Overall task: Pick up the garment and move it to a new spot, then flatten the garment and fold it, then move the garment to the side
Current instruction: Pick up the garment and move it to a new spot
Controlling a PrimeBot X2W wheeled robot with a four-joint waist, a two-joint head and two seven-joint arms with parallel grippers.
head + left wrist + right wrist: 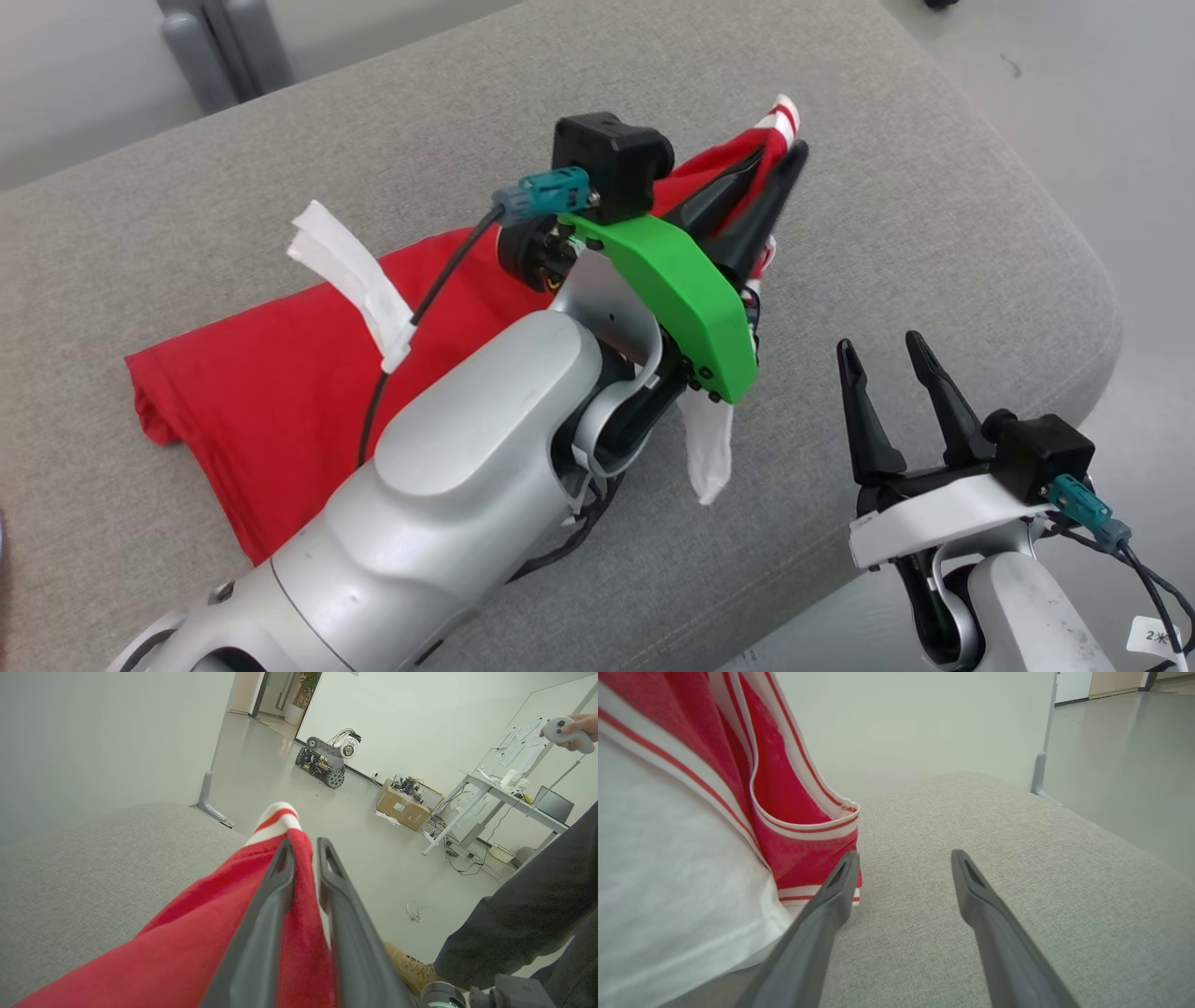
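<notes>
Surface: grey fabric cushion (934,187) with pale floor around it; a person's leg (514,924) stands off its right side.
Garment: red garment (280,373) with white striped trim. It lies in a long diagonal band from the cushion's near left part towards its far right corner. The near end lies mostly flat.
Left gripper (773,159): closed on the garment's striped end, held up off the cushion near the far right corner. Red cloth sits between the fingers in the left wrist view.
Right gripper (879,343): jaws apart, empty, over the near right edge, just beside the hanging hem.
White cloth (709,457): hangs under the left wrist. Probably the garment's white part, but the view is too blocked to be sure.
Progress (judgement): pick-up done; garment is mid-carry or mid-spread. Flattening, folding and moving aside are all left.
</notes>
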